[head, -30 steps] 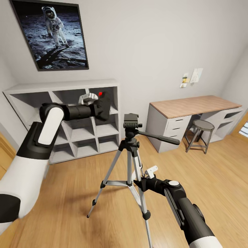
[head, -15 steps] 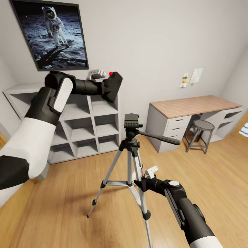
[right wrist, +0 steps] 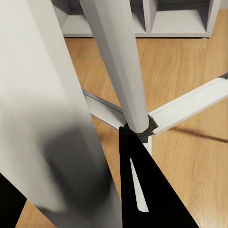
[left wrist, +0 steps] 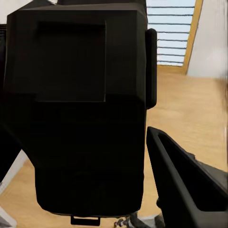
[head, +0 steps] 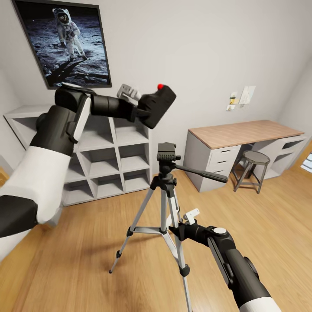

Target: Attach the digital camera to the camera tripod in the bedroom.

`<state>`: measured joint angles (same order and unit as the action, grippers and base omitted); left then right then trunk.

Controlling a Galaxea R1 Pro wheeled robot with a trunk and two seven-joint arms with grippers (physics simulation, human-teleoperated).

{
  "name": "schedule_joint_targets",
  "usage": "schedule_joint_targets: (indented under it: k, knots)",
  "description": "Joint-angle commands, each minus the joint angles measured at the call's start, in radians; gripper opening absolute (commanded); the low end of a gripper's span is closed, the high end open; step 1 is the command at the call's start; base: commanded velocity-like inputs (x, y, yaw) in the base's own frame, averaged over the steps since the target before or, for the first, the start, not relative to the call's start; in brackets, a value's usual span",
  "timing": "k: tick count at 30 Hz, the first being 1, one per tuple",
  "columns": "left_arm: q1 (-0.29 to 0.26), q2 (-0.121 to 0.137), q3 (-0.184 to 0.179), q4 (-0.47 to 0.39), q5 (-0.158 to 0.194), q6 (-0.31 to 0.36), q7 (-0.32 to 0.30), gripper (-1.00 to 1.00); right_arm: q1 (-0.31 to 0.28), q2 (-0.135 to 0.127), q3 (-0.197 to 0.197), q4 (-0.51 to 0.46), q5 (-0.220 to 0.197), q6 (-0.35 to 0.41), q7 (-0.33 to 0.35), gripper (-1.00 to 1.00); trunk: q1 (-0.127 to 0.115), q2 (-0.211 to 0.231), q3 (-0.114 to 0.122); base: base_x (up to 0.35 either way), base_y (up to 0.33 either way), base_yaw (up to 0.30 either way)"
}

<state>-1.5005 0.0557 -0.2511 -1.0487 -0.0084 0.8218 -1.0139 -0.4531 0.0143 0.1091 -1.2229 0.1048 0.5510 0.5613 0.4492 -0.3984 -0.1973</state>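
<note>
While the left gripper (head: 141,104) hangs raised in front of the wall, its fingers are clamped on the digital camera (head: 157,105), a small black box with a red mark on top, tilted and held up at about eleven o'clock from the tripod's head, clearly apart from it. From the left wrist view the camera (left wrist: 85,109) is a dark block between the fingers (left wrist: 190,183), with plank floor and a slatted window behind.

Standing mid-room on the light wooden plank floor (head: 86,260), the camera tripod (head: 167,190) spreads its silver legs, its black head bare on top and the long black pan handle reaching out toward three o'clock. The right gripper (head: 180,229) sits low against the tripod's legs, at about five o'clock from the head; I cannot tell whether its fingers grip a leg or merely lie beside it. The right wrist view shows a silver leg (right wrist: 116,61) and the spreader joint very close.

Behind, at ten o'clock, a grey-white cubby shelf (head: 108,160) stands against the pale wall under a framed astronaut poster (head: 63,41). At two o'clock stands a desk (head: 242,134) with a wooden top, a round stool (head: 253,167) tucked at it, and paper notes (head: 242,97) pinned on the wall above.
</note>
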Motion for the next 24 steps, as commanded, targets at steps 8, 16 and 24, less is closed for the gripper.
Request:
schedule_joint_targets:
  k: [8,16,24]
  knots:
    - [-0.001,0.066,0.003,-0.064,-0.011,-0.082,-0.046,-1.0,-0.001,0.0,-0.003,0.063,0.052,-0.008,0.003,-1.0,0.001,-0.002,-0.002,0.0,0.0,0.0]
    - [0.0,0.091,0.003,-0.062,-0.001,-0.095,0.012,-1.0,-0.001,0.001,-0.003,0.063,0.052,-0.009,0.002,-1.0,0.001,-0.002,-0.002,0.0,0.0,0.0]
    - [0.002,0.091,-0.026,-0.018,-0.009,-0.116,-0.122,-1.0,-0.001,0.0,-0.003,0.063,0.052,-0.009,0.003,-1.0,0.001,-0.002,-0.002,0.0,0.0,0.0]
